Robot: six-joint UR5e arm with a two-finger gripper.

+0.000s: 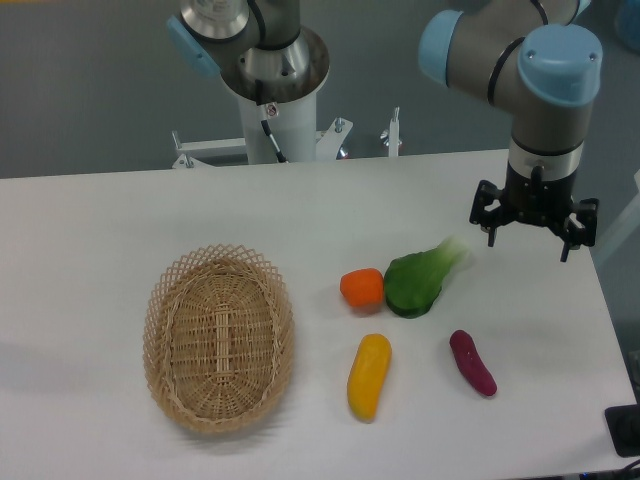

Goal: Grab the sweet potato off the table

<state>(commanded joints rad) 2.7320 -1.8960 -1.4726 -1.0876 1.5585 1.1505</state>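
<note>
The white table (90, 230) stretches wide to the left of the gripper (533, 228) and toward the camera; its right edge runs close by the gripper's right side, and its far edge lies just behind it. A bare strip of tabletop lies between the gripper and the vegetables nearer the camera.

Far to the gripper's left sits an oval wicker basket (218, 338), well apart from everything else. Closer in, down and to the left of the gripper, a leafy green vegetable (420, 278) lies with its pale stalk end pointing toward the gripper. An orange round vegetable (362, 288) touches its left side. Nearer the camera, a yellow oblong vegetable (369, 376) lies alone.

The sweet potato (472, 363) lies on the table below and slightly left of the gripper, near the right edge, with bare tabletop all round it. Nothing stands between it and the gripper.

The gripper hangs above the table, fingers spread wide, holding and touching nothing
</note>
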